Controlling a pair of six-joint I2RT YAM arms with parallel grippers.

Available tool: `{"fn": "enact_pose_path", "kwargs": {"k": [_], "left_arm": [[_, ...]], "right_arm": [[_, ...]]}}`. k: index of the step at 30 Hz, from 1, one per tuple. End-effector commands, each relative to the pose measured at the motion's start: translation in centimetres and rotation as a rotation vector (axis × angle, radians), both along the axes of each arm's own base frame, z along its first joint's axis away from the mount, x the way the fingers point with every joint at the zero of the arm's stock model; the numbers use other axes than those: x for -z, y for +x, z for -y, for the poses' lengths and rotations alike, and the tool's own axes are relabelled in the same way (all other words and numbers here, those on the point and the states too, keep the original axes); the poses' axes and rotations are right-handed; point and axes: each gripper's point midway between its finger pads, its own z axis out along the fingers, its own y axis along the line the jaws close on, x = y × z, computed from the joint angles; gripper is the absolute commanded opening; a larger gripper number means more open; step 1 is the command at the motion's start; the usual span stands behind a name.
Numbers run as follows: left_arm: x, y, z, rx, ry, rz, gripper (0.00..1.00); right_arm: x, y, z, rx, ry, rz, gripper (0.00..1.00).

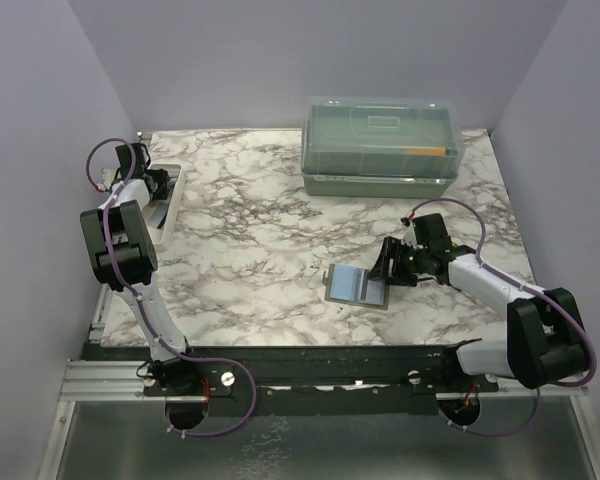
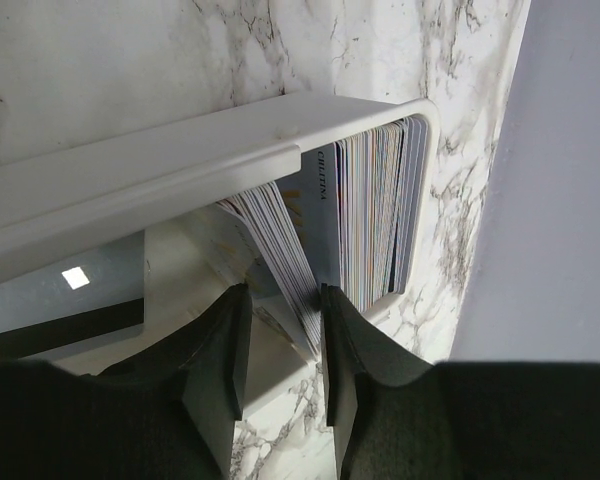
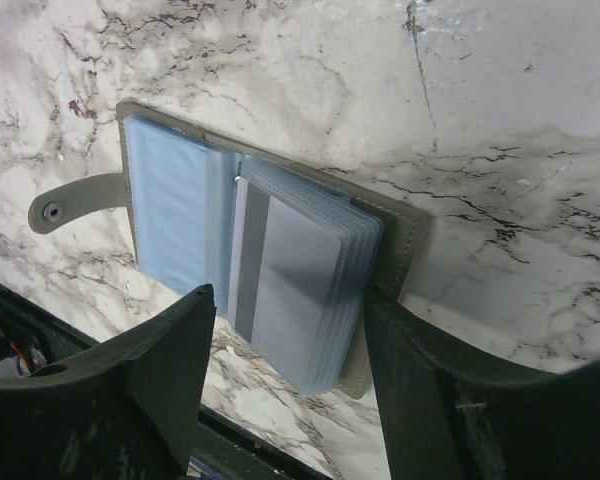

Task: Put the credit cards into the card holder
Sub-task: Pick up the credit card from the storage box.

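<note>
The grey-olive card holder [image 1: 355, 287] lies open on the marble table; in the right wrist view [image 3: 180, 210] its blue-grey sleeves show, with a silver-grey card [image 3: 290, 270] in the top right sleeve. My right gripper [image 1: 385, 262] is open over its right half [image 3: 290, 300], the right finger [image 3: 420, 370] against the cover's edge. Many credit cards [image 2: 370, 220] stand on edge in the white tray [image 2: 130, 180]. My left gripper [image 2: 285, 300] is narrowly open around the lower end of a few leaning cards [image 2: 275, 235], which rest against its right finger. It sits at the tray [image 1: 152, 190].
A big clear lidded box [image 1: 380, 145] stands at the back right. The white tray [image 1: 170, 205] lies along the table's left edge, next to the purple side wall. The metal front rail runs close below the card holder.
</note>
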Motion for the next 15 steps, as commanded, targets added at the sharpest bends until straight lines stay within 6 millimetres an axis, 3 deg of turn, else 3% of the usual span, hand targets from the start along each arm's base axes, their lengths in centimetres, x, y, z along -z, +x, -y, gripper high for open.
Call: {"fn": "enact_pose_path", "kwargs": {"k": [1, 10, 13, 15], "left_arm": [[-3.6, 0.8, -1.2, -0.022, 0.054, 0.082, 0.34], [-4.6, 0.8, -1.2, -0.017, 0.068, 0.098, 0.33], [-4.7, 1.0, -1.1, -0.009, 0.065, 0.102, 0.21], [-4.8, 1.0, -1.1, -0.010, 0.065, 0.104, 0.21]], "right_arm": [[-1.1, 0.5, -0.4, -0.021, 0.018, 0.037, 0.64], [-1.1, 0.5, -0.5, -0.022, 0.020, 0.038, 0.64], [-1.1, 0.5, -0.5, -0.021, 0.022, 0.038, 0.64], [-1.1, 0.5, -0.5, -0.021, 0.022, 0.039, 0.64]]}}
